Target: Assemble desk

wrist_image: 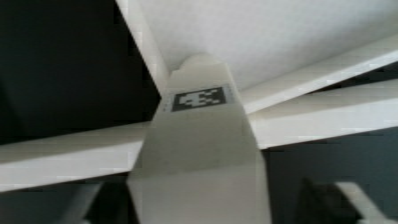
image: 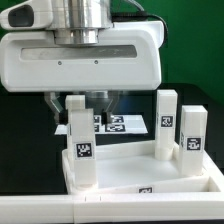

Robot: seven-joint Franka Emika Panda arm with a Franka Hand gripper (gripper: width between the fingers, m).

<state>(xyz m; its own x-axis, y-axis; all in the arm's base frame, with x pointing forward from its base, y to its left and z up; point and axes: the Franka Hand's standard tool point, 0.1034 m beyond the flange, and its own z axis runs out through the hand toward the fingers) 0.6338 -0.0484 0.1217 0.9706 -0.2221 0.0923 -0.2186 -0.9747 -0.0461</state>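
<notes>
Three white legs (image: 80,140) stand on the tabletop (image: 140,175), the hand (image: 78,100) above the exterior view's left one, its jaws still open.

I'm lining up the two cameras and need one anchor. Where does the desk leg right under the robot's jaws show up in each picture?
Exterior view: the leg stands upright at the tabletop's corner on the exterior view's left, below the gripper.
Wrist view: the same leg fills the middle, seen end-on and tapering away from the camera.
Shared landmark: the black-and-white tag on that leg, visible in both views.
</notes>
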